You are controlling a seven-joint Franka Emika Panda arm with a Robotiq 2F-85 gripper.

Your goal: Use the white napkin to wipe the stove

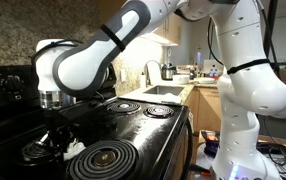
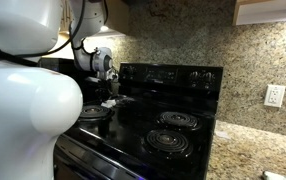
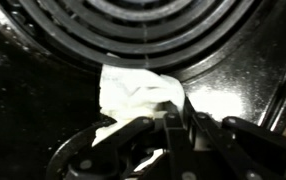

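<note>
Pretty tight at the claw (image 3: 178, 125): a coil burner (image 3: 143, 25) sits right ahead, with the white napkin (image 3: 133, 90) in between. The stove (image 1: 151, 130) has flat open strips between burners, and the raised control panel (image 2: 173, 78) walls off the back.

- arm (image 1: 93, 55): glossy white rounded links, dark grey bands at the joints
- thin black cable (image 2: 76, 40) near the silvery wrist
- gripper (image 3: 173, 118): matte black fingers

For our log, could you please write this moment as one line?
gripper: shut on white napkin | place: stove, beside coil burner
</note>
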